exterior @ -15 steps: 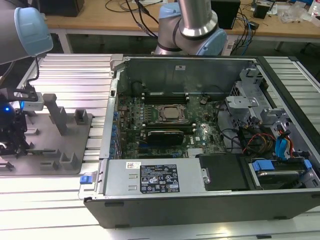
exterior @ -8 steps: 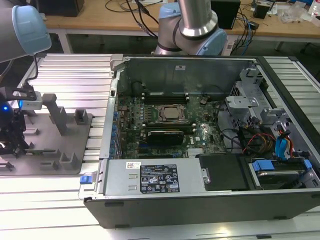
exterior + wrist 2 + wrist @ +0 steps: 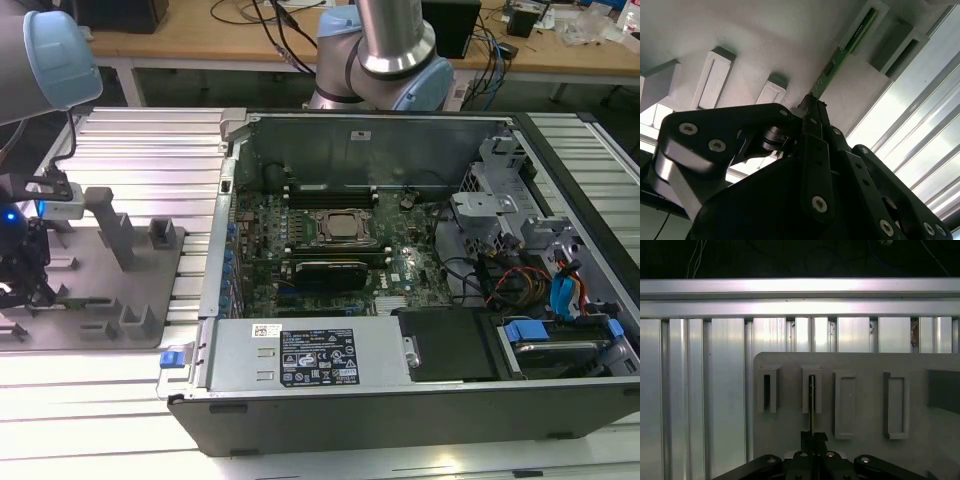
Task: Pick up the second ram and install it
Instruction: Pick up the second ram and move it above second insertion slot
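One gripper (image 3: 812,102): clenched on the ram (image 3: 840,55). The fingertips (image 3: 808,436) meet around its thin edge in both wrist views.
Ram: stands on edge in a slotted block (image 3: 805,390) of the fixture (image 3: 865,365), not yet out of it. It runs from the fingertips straight through the slot.
Why on edge: my read is that the block holds the ram upright so its two flat faces are open to a pinch, and the same pose suits a vertical push into a board slot.
Grip point: near the middle of the stick, with the rest green and bare beyond the tips. Probably enough to lift it, and a mid-stick grip gives little leverage for tilt.
Neighbour block (image 3: 774,390): the slot is dark with no green in it.
Fixture, exterior view (image 3: 100,330): at 9 o'clock from the case (image 3: 230,130), on the ribbed aluminium table (image 3: 150,150).
Gripper, exterior view (image 3: 30,285): down over the fixture's 9 o'clock edge.
Board (image 3: 330,230): in the open case, well apart from the ram.
Arm (image 3: 395,40): at 12 o'clock from the case.
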Robot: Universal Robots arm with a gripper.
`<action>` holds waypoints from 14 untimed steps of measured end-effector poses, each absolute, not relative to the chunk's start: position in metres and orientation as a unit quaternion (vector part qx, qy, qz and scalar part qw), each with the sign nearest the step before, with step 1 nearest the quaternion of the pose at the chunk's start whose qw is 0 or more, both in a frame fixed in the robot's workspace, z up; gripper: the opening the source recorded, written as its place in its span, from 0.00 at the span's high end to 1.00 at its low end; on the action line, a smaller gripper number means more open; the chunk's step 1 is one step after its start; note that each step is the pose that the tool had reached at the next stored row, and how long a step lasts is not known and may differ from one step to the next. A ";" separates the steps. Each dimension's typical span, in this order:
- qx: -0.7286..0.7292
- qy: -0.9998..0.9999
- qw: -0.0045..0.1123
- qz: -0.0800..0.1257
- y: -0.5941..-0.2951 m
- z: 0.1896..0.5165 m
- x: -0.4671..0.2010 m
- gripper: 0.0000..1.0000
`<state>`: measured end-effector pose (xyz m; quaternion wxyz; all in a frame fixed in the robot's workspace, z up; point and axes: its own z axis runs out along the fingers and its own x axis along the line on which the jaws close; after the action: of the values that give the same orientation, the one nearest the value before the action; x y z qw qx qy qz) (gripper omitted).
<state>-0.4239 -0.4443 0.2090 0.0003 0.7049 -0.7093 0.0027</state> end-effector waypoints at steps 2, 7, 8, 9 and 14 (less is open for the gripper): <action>0.705 -0.709 0.000 0.003 -0.444 0.209 -0.424 0.91; 0.706 -0.708 0.000 0.003 -0.444 0.212 -0.424 0.91; 0.706 -0.708 0.000 0.003 -0.444 0.215 -0.424 0.91; 0.706 -0.708 0.000 0.003 -0.444 0.220 -0.424 0.91; 0.706 -0.708 0.000 0.003 -0.444 0.251 -0.424 0.91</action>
<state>-0.4240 -0.4442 0.2514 0.0003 0.7060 -0.7082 0.0031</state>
